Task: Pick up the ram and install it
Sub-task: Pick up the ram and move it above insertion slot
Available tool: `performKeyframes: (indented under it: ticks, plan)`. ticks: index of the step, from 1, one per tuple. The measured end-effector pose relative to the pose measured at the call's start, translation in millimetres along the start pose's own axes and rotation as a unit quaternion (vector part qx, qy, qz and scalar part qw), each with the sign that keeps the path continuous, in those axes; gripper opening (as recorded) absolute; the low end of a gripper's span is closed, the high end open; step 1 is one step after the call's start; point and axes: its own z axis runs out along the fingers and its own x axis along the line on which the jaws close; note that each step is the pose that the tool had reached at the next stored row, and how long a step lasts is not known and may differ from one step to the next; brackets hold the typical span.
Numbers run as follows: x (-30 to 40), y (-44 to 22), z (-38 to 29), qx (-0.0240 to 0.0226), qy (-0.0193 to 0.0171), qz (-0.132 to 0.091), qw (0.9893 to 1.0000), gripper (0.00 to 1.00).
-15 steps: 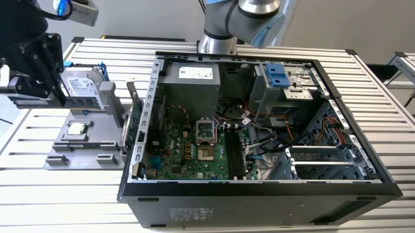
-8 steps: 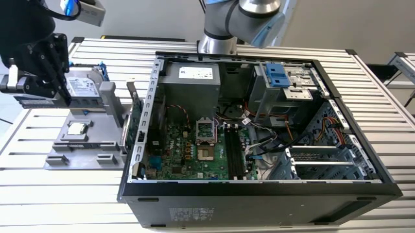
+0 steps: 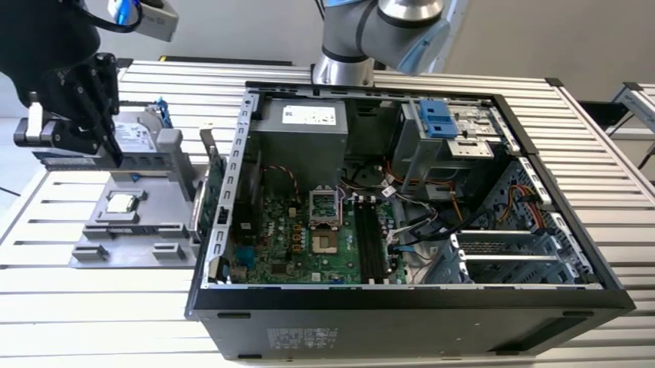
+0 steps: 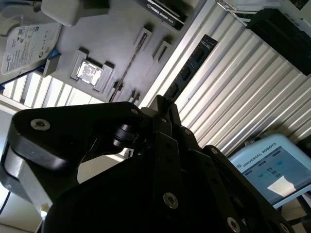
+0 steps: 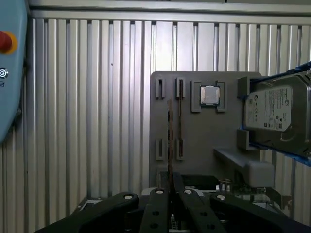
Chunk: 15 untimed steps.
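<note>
As it is held in the gripper above the grey holder (image 5: 194,145), near the processor (image 5: 209,95), the ram (image 5: 169,131) is judged light, stiff and fragile, best taken by its flat faces near mid-length. The end effector (image 5: 171,183) is aligned with it; the fingers are clenched on it. The open computer case (image 3: 430,295) on the surface (image 3: 103,307) is supplied by the exterior view, the ram's slots by the first wrist view.

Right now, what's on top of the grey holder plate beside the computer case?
A small square silver processor chip, a silver hard drive in a blue frame and a long thin ram stick on edge in slots. The drive covers what's beneath.
</note>
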Motion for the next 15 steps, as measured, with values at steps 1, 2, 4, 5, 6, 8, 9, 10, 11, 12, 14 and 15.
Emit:
performKeyframes:
  ticks: [1, 2, 4, 5, 6, 8, 9, 10, 11, 12, 14, 15]
  plan:
    - [-0.1, -1.2, 0.0, 0.0, 0.0, 0.0, 1.0, 0.0]
    - [-0.2, -2.3, 0.0, 0.0, 0.0, 0.0, 1.0, 0.0]
    - [-0.3, -4.5, -0.1, 0.0, 0.0, 0.0, 1.0, 0.0]
    - [-0.4, -5.6, -0.2, 0.0, 0.0, 0.0, 1.0, 0.0]
    - [-0.4, -6.7, -0.2, 0.0, 0.0, 0.0, 1.0, 0.0]
    - [-0.6, -9.0, -0.2, 0.0, 0.0, 0.0, 1.0, 0.0]
    - [-0.6, -10.1, -0.3, 0.0, 0.0, 0.0, 1.0, 0.0]
    - [-0.7, -11.3, -0.3, 0.0, 0.0, 0.0, 1.0, 0.0]
    - [-0.8, -12.5, -0.3, 0.0, 0.0, 0.0, 1.0, 0.0]
    - [-0.9, -13.6, -0.4, 0.0, 0.0, 0.0, 1.0, 0.0]
    - [-1.0, -16.1, -0.4, 0.0, 0.0, 0.0, 1.0, 0.0]
    - [-1.0, -17.3, -0.5, 0.0, 0.0, 0.0, 1.0, 0.0]
